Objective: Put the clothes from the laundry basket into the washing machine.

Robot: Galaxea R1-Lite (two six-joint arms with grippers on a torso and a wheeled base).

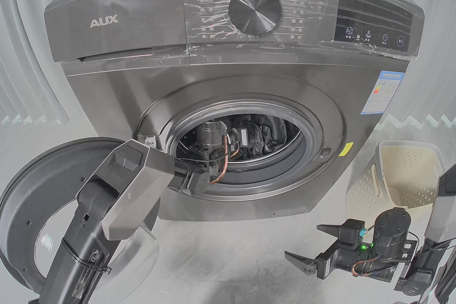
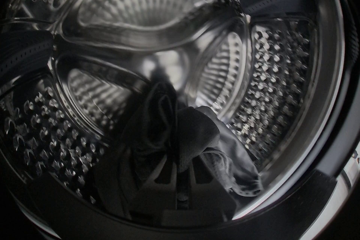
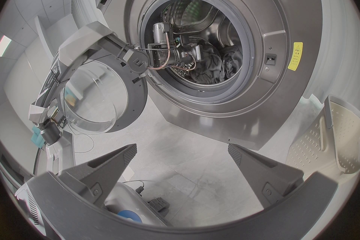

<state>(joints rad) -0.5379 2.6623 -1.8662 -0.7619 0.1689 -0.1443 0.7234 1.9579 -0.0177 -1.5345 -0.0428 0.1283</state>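
My left jaws are in the drum [image 2: 150,0] with dark clothes [image 2: 195,132] just ahead, grip unclear, right jaws spread idle, so I'd guess backing out comes next.

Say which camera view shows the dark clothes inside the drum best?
The left wrist view: the dark clothes appear close up, folds visible. The head view shows them partly behind the left arm; the right wrist view, farther off.

Head view bright, even, diffuse room light; glare on plastic film [image 1: 304,10] over washing machine [image 1: 118,91] panel. Left wrist view dim inside drum [image 2: 150,0], steel glints, dark clothes [image 2: 195,132] barely readable. Strong fisheye bending, dark corners in right wrist view.
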